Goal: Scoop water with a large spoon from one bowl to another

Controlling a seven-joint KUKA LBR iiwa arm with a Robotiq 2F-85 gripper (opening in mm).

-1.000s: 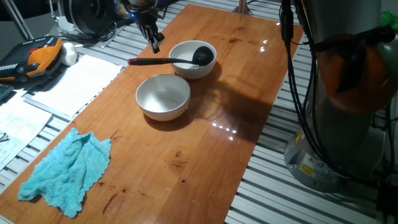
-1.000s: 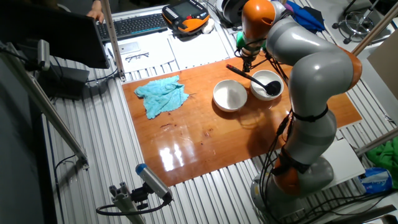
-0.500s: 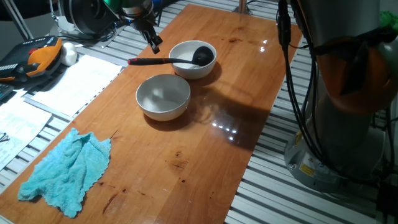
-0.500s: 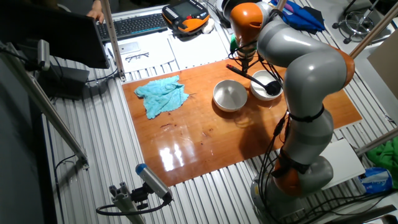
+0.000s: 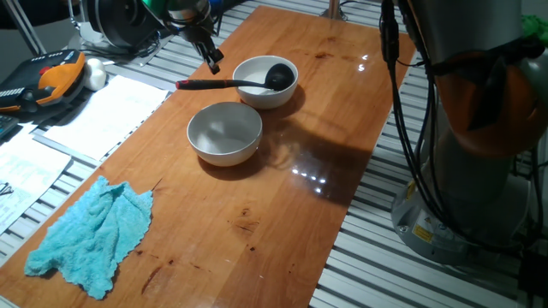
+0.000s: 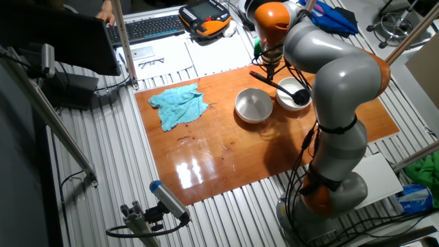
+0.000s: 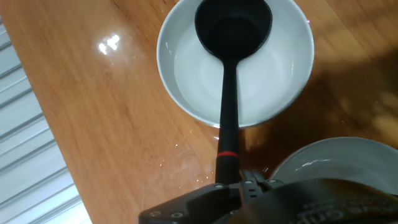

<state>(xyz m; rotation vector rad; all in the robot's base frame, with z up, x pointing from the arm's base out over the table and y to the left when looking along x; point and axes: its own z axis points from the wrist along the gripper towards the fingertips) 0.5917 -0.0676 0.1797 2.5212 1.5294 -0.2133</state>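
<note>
The large spoon (image 5: 235,83), a black ladle, lies with its head in the far white bowl (image 5: 260,93). Its handle sticks out over the rim, the red end hanging above the table. In the hand view the ladle (image 7: 229,93) runs from the bowl (image 7: 180,99) down towards me. Water (image 7: 267,84) in this bowl is barely visible. The near white bowl (image 5: 224,134) looks empty. My gripper (image 5: 210,54) hangs a little above and behind the handle's end, apart from it, fingers slightly open and holding nothing. The other fixed view shows the gripper (image 6: 269,67), ladle (image 6: 281,86) and both bowls (image 6: 253,106).
A blue cloth (image 5: 92,231) lies at the table's near left. Papers (image 5: 107,115) and an orange-black device (image 5: 53,75) lie off the table's left edge. The robot's base (image 5: 467,145) stands to the right. Small wet spots (image 7: 180,163) shine on the wood by the bowl.
The gripper has tilted a little, then stopped. The ladle and both bowls have not moved.
</note>
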